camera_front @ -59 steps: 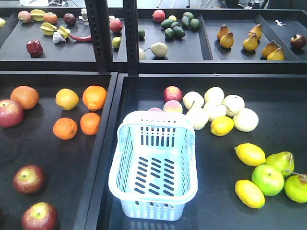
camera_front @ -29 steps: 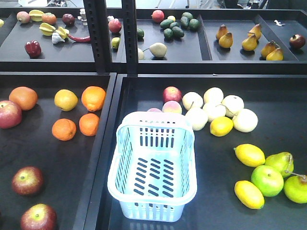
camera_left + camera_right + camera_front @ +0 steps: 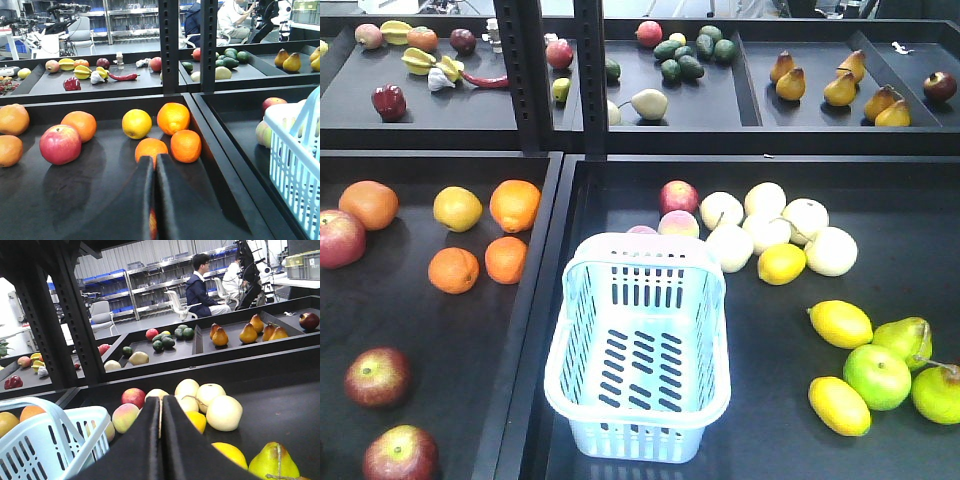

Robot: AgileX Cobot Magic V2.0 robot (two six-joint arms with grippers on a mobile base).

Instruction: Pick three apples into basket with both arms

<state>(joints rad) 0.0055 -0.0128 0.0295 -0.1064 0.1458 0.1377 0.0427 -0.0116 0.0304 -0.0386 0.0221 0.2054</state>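
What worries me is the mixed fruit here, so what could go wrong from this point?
1. Wrong pick: the pink-red apple and oranges lie in the same tray as the dark red apples.
2. The raised divider stands between those apples and the basket; a carried apple might clip it.
3. The left end effector is shut and low; it may nudge round fruit away.

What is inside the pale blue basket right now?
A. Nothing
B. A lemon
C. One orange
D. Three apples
A: the basket shows only its bare slotted bottom with no fruit in it, while a dark red apple lies outside it in the left tray.
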